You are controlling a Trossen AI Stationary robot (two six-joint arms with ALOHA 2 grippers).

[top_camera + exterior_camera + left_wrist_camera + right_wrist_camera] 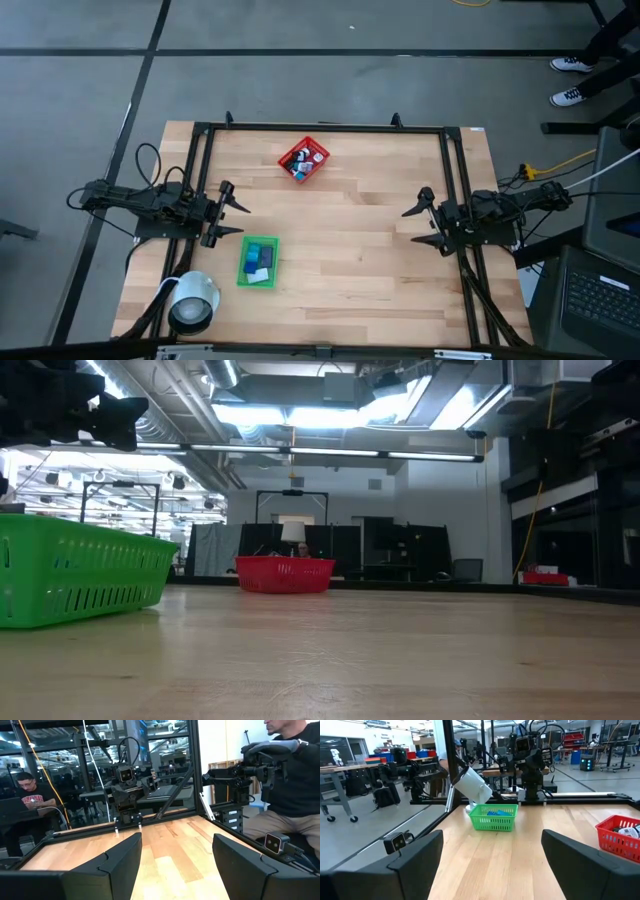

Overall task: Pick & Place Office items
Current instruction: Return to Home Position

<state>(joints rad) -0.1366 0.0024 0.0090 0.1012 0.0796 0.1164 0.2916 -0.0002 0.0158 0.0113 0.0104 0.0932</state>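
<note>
The office items lie in two containers. Small black, white, blue and pink-red bits (300, 162) sit inside the red mesh basket (318, 148) near the far edge. Blue blocks and a white piece (259, 262) lie in the green tray (243, 275) near the left front; the right wrist view also shows the blue blocks (495, 812). My left gripper (243, 219) hovers open high above the table, beyond the tray's far-left corner, pointing right. My right gripper (409, 226) is open at the table's right side, pointing left. Both hold nothing.
A white and black cylinder-shaped object (194, 301) rests at the near-left corner beside the tray. A black frame (320, 127) runs around the table's far and side edges. Bare wood (340, 250) spans the space between the grippers. People are beyond the table (292, 770).
</note>
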